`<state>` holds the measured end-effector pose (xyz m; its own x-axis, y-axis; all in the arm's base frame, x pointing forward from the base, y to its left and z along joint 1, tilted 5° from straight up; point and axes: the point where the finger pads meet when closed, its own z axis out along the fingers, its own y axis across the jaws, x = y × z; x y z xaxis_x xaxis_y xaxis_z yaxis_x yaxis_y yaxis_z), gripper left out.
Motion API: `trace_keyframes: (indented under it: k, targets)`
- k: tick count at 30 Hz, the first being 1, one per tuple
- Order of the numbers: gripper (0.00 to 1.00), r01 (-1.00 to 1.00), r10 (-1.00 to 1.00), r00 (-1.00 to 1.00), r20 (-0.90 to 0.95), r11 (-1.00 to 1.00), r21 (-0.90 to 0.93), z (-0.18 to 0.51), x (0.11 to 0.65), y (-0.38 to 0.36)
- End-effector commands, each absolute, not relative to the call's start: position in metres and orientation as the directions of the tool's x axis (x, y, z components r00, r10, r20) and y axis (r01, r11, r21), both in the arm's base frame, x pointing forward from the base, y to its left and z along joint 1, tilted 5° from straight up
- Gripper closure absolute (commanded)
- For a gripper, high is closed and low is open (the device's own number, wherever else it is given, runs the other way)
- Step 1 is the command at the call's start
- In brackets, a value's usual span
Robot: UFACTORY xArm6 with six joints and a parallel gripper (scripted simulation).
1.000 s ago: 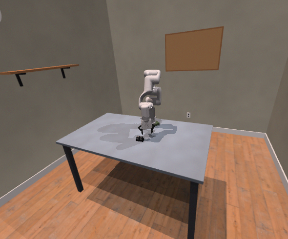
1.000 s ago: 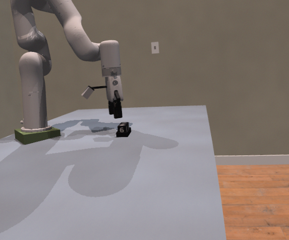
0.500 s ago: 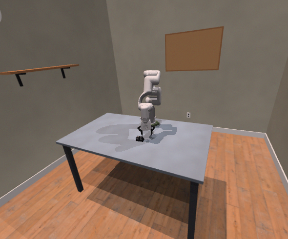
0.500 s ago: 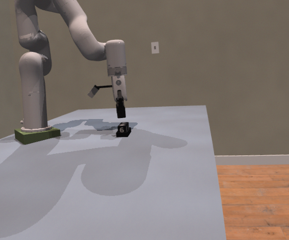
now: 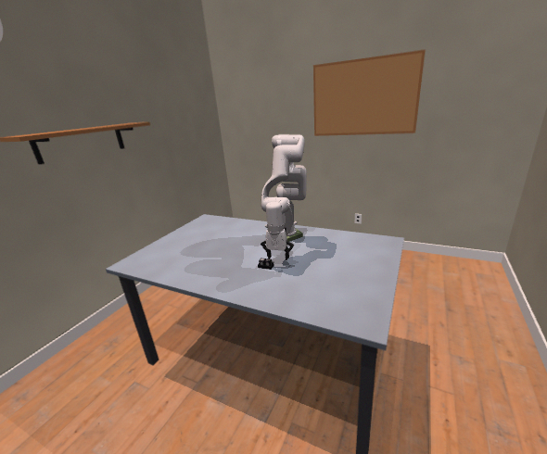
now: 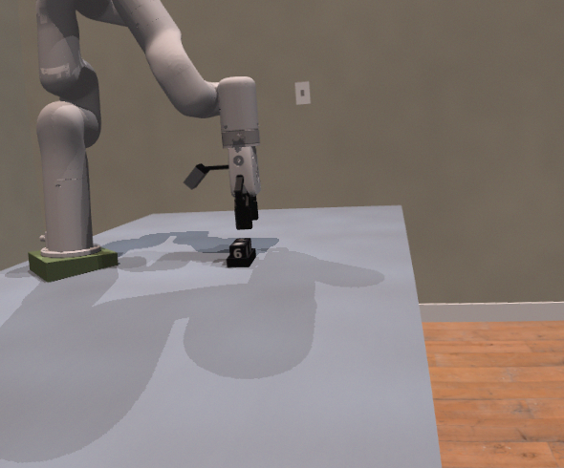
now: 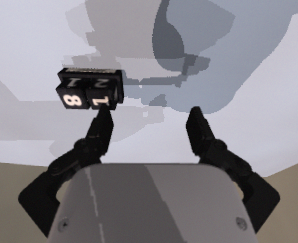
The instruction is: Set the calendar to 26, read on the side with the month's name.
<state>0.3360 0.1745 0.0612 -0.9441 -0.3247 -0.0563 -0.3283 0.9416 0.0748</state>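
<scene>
The black calendar tray (image 5: 265, 267) (image 6: 241, 263) (image 7: 120, 81) lies flat on the table. The left cube (image 6: 237, 253) (image 7: 65, 99) and the right cube (image 7: 94, 98) stand in it side by side. In the wrist view their tops show 8 and 1. Their sides by the pale lettered strip show 1 on the left cube and 2 on the right, which reads 21 from the robot's side. The left cube's outer end shows an upright 6 in the exterior view. My gripper (image 5: 278, 258) (image 6: 248, 223) (image 7: 150, 115) is open and empty, above table height, right of the tray in the wrist view.
The grey table (image 5: 333, 297) (image 6: 353, 351) bears shadows of the arm. The arm's green base block (image 5: 294, 236) (image 6: 74, 264) stands behind the gripper. The table's front edge lies beyond the tray, away from the base.
</scene>
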Motion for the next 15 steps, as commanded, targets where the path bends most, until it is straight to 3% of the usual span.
trace_keyframes:
  k: [1, 9, 15]
  targets:
    - [0.0, -0.177, -0.173, -0.984, -0.047, 0.982, 0.073, 0.063, 0.341, 0.177]
    - [0.0, -0.16, -0.157, -0.986, -0.046, 0.984, 0.074, 0.064, 0.359, 0.186]
    - [0.0, -0.008, -0.006, -0.999, -0.034, 0.997, 0.08, 0.064, 0.361, 0.187]
